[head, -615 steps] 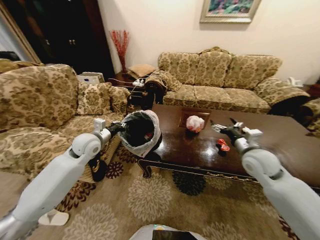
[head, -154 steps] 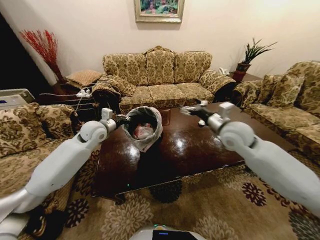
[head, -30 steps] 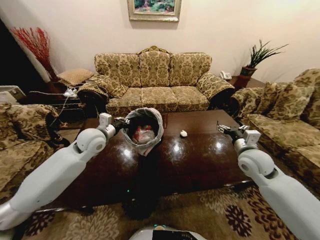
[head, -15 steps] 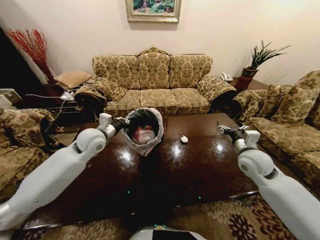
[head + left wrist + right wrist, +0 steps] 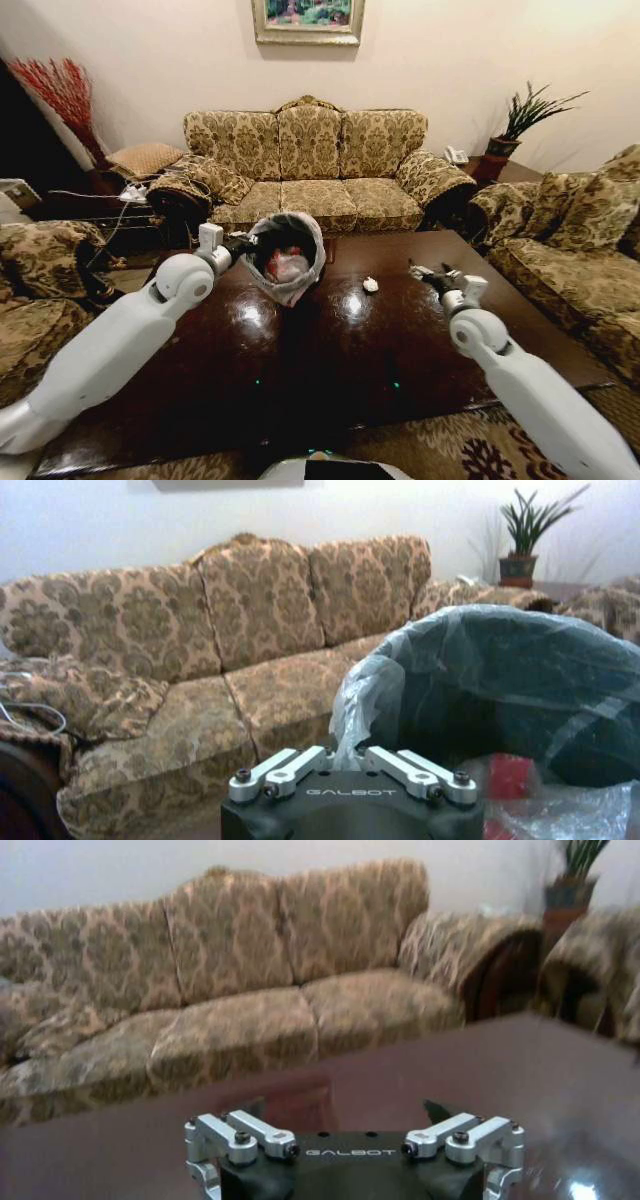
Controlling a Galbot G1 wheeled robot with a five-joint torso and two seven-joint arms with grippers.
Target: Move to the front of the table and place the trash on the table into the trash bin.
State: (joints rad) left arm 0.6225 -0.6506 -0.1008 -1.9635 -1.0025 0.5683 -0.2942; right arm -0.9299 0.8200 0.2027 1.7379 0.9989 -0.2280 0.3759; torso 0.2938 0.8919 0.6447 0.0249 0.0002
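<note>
My left gripper [image 5: 240, 246] is shut on the rim of the trash bin [image 5: 287, 252], a black bin with a thin plastic liner, and holds it tilted above the table's far left part. A white-and-red bag bundle [image 5: 287, 266] lies inside it. In the left wrist view the gripper [image 5: 350, 756] pinches the liner at the bin [image 5: 500, 697] rim, and red trash [image 5: 510, 776] shows inside. A tiny white paper wad [image 5: 370, 285] lies on the glossy dark table [image 5: 330, 350]. My right gripper [image 5: 428, 272] hovers open just right of the wad, and its jaws [image 5: 343, 1111] stand wide apart over the tabletop [image 5: 500, 1065].
A patterned sofa [image 5: 310, 160] stands behind the table, with more sofas on the left [image 5: 40, 260] and right [image 5: 580, 250]. A potted plant [image 5: 520, 115] sits on a side table at the back right. Patterned carpet [image 5: 470, 450] lies at the table's near edge.
My right gripper has moved inward and lower, closer to the paper wad. The view has shifted slightly. The left gripper still holds the bin in the same place.
</note>
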